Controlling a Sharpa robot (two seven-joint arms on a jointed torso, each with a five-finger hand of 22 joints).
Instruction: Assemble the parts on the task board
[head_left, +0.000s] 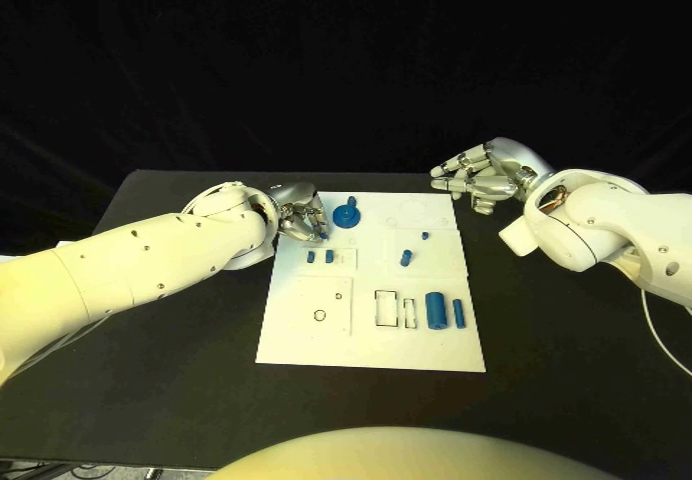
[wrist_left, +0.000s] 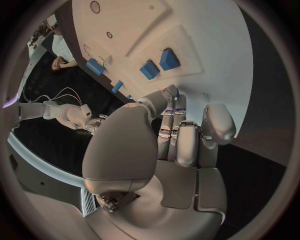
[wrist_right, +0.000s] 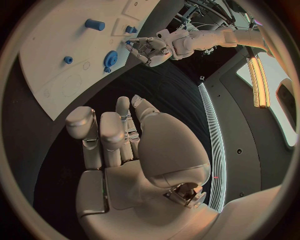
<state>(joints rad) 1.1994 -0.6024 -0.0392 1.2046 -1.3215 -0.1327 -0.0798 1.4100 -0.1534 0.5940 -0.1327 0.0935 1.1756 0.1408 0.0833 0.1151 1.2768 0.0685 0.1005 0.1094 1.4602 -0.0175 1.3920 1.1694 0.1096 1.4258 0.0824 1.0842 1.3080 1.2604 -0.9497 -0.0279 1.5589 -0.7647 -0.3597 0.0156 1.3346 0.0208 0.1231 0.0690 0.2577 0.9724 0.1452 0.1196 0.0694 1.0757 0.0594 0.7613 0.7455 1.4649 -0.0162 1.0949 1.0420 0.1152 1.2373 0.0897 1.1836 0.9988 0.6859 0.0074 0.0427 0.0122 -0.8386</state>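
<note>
The white task board lies mid-table. On it are a blue gear near its far left corner, two small blue blocks, a short peg, and two blue cylinders beside a rectangular slot. My left hand hovers at the board's far left edge, just left of the gear, fingers closed and holding a small blue piece. My right hand hangs off the board's far right corner, holding nothing. The left wrist view shows the left hand over the board near the blue blocks. The right wrist view shows the gear.
A small black ring lies on the board's left half. Black table surrounds the board on all sides. My right forearm stretches over the table to the right of the board.
</note>
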